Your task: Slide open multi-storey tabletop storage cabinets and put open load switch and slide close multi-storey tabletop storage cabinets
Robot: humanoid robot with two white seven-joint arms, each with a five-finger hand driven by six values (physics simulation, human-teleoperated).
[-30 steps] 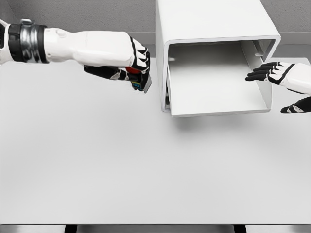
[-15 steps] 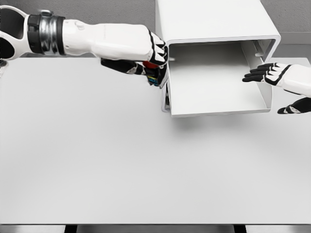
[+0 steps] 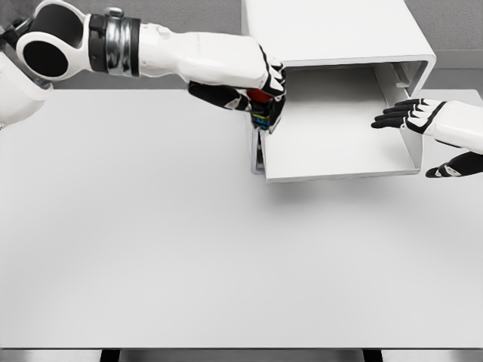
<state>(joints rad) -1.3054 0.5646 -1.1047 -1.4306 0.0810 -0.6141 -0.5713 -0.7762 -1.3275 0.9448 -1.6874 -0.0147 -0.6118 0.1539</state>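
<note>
1. While the smooth white table (image 3: 189, 249) is lying flat and matte under everything, the storage cabinet (image 3: 332, 34) is standing at its far edge as a boxy white shell with rounded corners.
2. Its drawer (image 3: 339, 162) is sitting pulled out toward the camera, a shallow rectangular tray with thin walls; the visible part of its floor is holding nothing.
3. Reaching in from the picture's left, the left hand (image 3: 253, 83) is curling its black-and-white fingers around the load switch (image 3: 262, 113), a small blocky part showing red on top and coloured bits lower down.
4. That switch is hanging just at the drawer's left wall, over its rear left corner; its long axis seems to be running roughly up and down, though the fingers are covering too much to tell which way it is facing.
5. Coming from the right, the right hand (image 3: 434, 132) is hovering beside the drawer's right wall with fingers spread and thumb apart, gripping nothing.
</note>
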